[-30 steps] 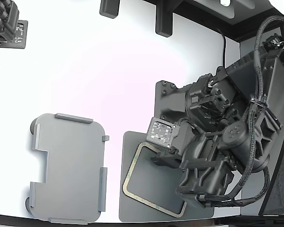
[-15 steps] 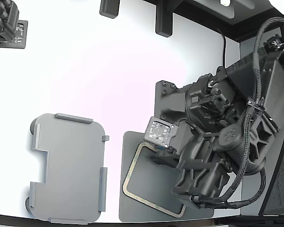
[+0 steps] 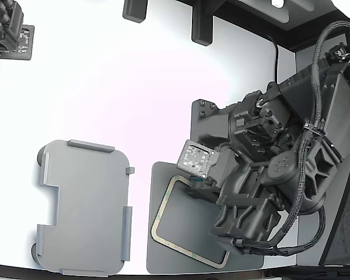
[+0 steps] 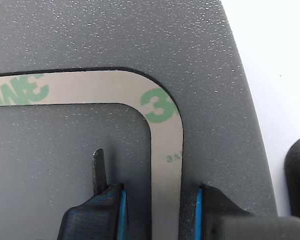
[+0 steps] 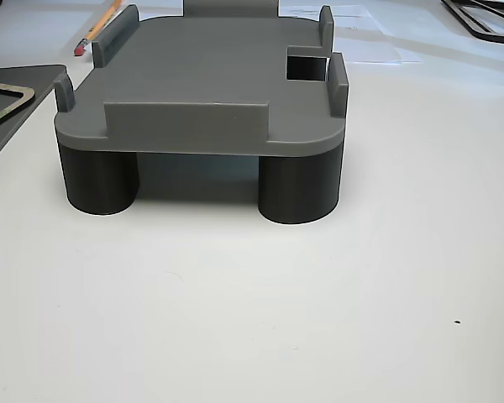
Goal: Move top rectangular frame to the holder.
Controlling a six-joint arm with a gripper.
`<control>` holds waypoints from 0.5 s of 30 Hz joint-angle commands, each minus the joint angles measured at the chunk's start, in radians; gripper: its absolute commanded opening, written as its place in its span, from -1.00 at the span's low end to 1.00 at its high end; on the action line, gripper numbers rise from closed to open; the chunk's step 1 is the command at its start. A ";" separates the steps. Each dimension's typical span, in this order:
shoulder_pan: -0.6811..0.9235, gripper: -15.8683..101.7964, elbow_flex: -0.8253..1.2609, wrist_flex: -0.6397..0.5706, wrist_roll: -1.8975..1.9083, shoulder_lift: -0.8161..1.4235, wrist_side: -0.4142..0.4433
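A thin tan frame [image 4: 166, 130] lies flat on a dark grey mat [image 4: 140, 35] on the white bench [image 3: 134, 87]. The gripper [image 4: 160, 200] is set low over one side of the frame near a rounded corner, its fingers [image 4: 101, 172] parted, one on each side of the strip, nothing held. The empty grey holder [image 3: 84, 207] stands close beside the mat. For a sound pickup, the thin edge should probably be pinched squarely and lifted level.
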 commanded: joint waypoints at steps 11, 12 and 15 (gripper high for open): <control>-0.020 -0.08 0.014 -0.017 0.014 0.028 0.005; -0.020 -0.11 0.018 -0.020 0.014 0.028 0.005; -0.020 -0.34 0.026 -0.031 0.012 0.026 0.008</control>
